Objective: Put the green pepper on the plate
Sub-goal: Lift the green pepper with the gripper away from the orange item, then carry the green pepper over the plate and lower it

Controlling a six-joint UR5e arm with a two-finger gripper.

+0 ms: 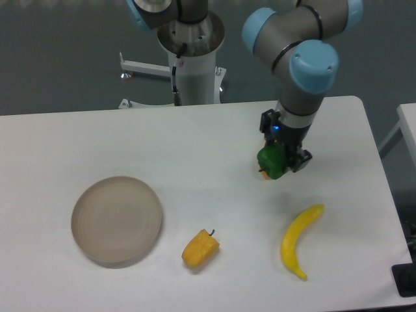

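Observation:
The green pepper (272, 161) is small, glossy and dark green, above the right middle of the white table. My gripper (281, 162) is over it with its fingers on either side, shut on it; the pepper is held well clear of the table. The plate (117, 220) is a round beige-grey dish with a raised rim at the front left of the table, far left of the gripper, and nothing lies on it.
A yellow-orange pepper (200, 249) with a dark stem lies at the front middle, right of the plate. A yellow banana (298, 241) lies at the front right, below the gripper. The robot base (192, 58) stands behind the table's far edge.

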